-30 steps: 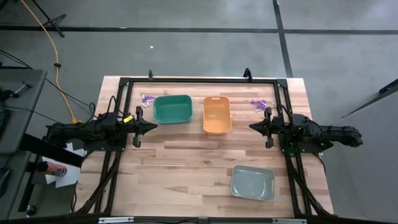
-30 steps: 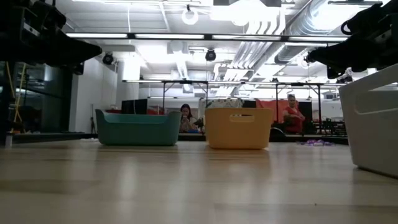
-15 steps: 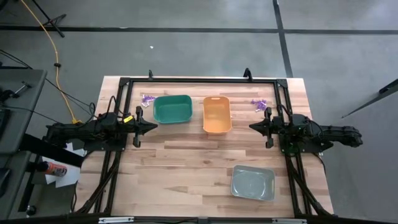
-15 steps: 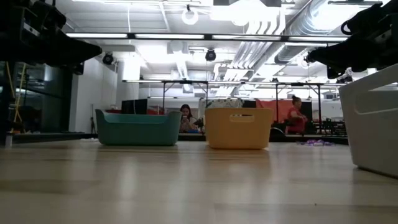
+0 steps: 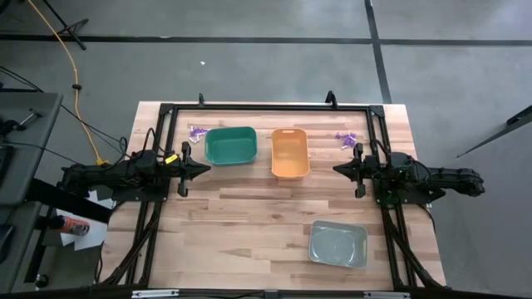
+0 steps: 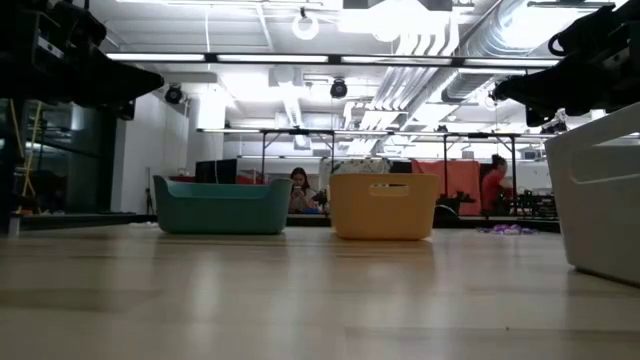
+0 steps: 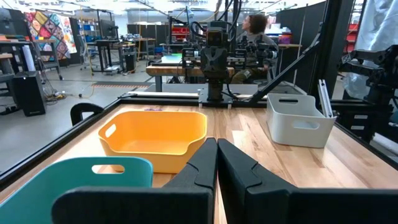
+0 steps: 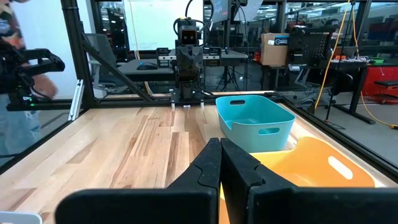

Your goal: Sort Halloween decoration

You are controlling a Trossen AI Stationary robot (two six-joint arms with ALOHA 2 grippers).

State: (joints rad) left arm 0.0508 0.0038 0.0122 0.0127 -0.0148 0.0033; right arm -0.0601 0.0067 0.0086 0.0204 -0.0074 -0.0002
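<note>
Two small heaps of Halloween decoration lie on the table [image 5: 249, 224], both at its far edge; nothing is in hand.

Item 1, grey bin [image 5: 338, 244]: nearest the front edge, on the right side, well apart from the rest. No trinkets can be made out in it.

Item 2, left claw [image 5: 204, 169]: fingers pressed together, holding nothing, hovering over the left rail and aimed across the table just in front of the green bin. Arm stretched level, low, at rest.

Item 3, right claw [image 5: 339, 169]: likewise pinched closed and empty, facing the left one from the opposite rail, arm level.

Item 4, green bin [image 5: 230, 145] and orange bin [image 5: 289, 153]: side by side between the two claws, toward the far edge.

Item 5, Halloween decoration, left heap [image 5: 196, 132]: purple bits just beside the green bin's far left corner.

Item 6, Halloween decoration, right heap [image 5: 346, 139]: purple bits near the right arm, beyond the orange bin.

Handling note: judged very light, small, probably hard plastic and apt to skid or scatter. Best pinched singly across the narrow middle, from above; exact shapes too small to tell.
</note>
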